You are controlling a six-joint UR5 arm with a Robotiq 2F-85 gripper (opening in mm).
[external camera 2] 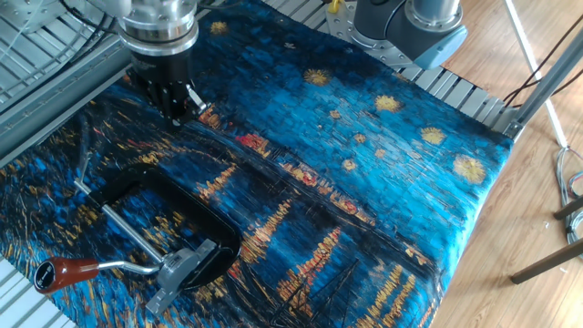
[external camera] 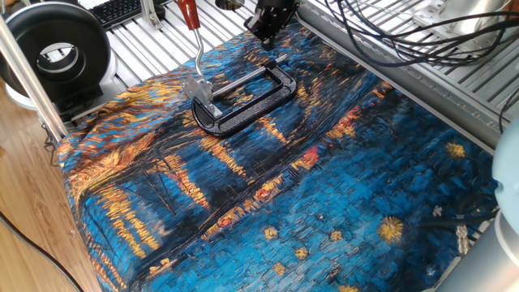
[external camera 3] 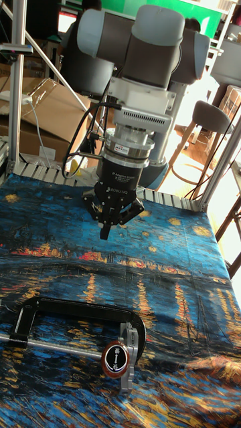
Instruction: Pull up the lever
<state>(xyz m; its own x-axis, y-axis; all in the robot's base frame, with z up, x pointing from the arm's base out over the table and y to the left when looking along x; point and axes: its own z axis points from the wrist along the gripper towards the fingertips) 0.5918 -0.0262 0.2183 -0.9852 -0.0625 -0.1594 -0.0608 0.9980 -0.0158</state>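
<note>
A blue and orange painted cloth (external camera: 324,186) covers the table, and the black clamp frame (external camera: 243,101) lying flat on it serves as the landmark. Over the cloth beyond the clamp's far side, well apart from it, hangs the UR5 arm (external camera 3: 144,73), pointing straight down. The clamp's long silver screw rod (external camera 2: 132,235) runs through the frame's open middle to a silver bracket (external camera: 201,89) at the frame's end. From that bracket the lever (external camera: 195,40) — a thin curved silver arm — rises away from the frame to its red tip (external camera 2: 66,271), which nothing touches. The gripper (external camera 3: 107,231) hovers above the cloth — its fingertips (external camera 3: 105,234) are drawn together to a narrow point with nothing between them, clear of both lever and clamp.
</note>
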